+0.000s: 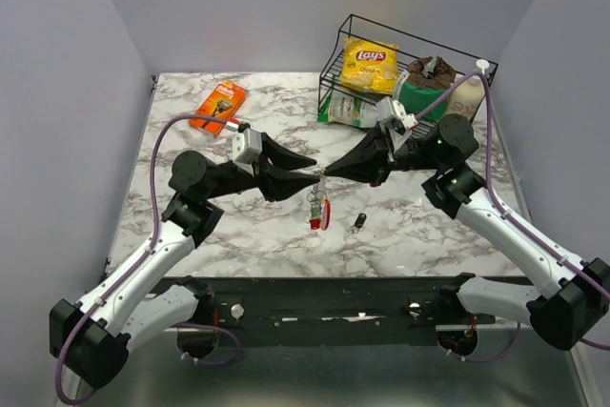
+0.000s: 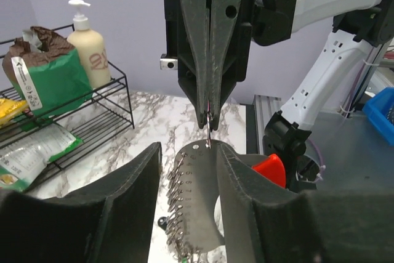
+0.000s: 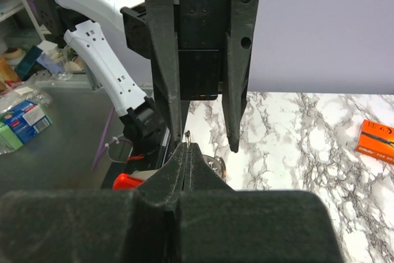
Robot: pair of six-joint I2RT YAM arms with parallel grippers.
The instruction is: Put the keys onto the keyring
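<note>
The keyring (image 1: pixel 320 212) hangs above the table's middle: a grey metal piece with a red side and a green-headed key on it. In the left wrist view it is a flat grey plate (image 2: pixel 200 195) edged with small rings, its red side (image 2: pixel 271 169) behind one finger. My right gripper (image 1: pixel 324 176) is shut on its top edge and holds it up, as the right wrist view (image 3: pixel 188 141) shows. My left gripper (image 1: pixel 317 169) is open, with the plate between its fingers (image 2: pixel 243 201), close to one. A small dark key (image 1: pixel 358 223) lies on the marble.
A black wire rack (image 1: pixel 335 64) at the back right holds a yellow chip bag (image 1: pixel 370 64), a green bag (image 2: pixel 46 72) and a lotion bottle (image 2: pixel 89 47). An orange package (image 1: pixel 218 107) lies at the back left. The arm bases' rail (image 1: pixel 334 297) runs along the near edge.
</note>
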